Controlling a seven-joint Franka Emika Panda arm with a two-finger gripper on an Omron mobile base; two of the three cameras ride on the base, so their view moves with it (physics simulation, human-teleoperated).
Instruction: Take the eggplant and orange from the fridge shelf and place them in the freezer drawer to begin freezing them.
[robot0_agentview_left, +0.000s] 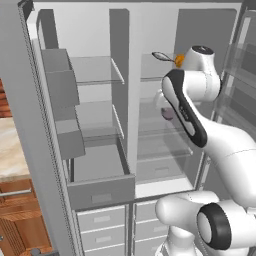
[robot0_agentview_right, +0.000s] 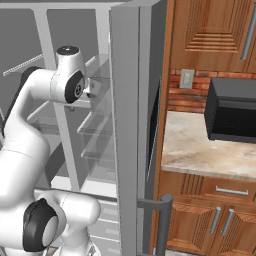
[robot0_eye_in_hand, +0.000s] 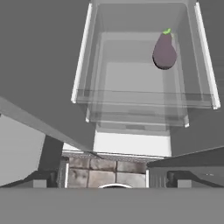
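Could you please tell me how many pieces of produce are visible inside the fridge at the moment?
2: the orange on an upper right shelf behind the arm, and the eggplant lying on a glass shelf below the hand. Others may be hidden behind the arm.

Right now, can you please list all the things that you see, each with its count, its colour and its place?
eggplant: one, dull purple with green stem, on a clear fridge shelf, toward the back right in the hand view.
orange: one, bright orange, on the upper right fridge shelf, partly behind the arm.
silvery pointed object: one, grey, on the same upper shelf, just left of the orange.
freezer drawer: one, grey, pulled open at the lower left of the fridge.
small drawers: several, pale grey, below the freezer drawer.
microwave: one, black, on the beige counter to the right.
wood cabinets: brown, above and below that counter.
arm: one, white with dark joints, reaching into the right fridge section.
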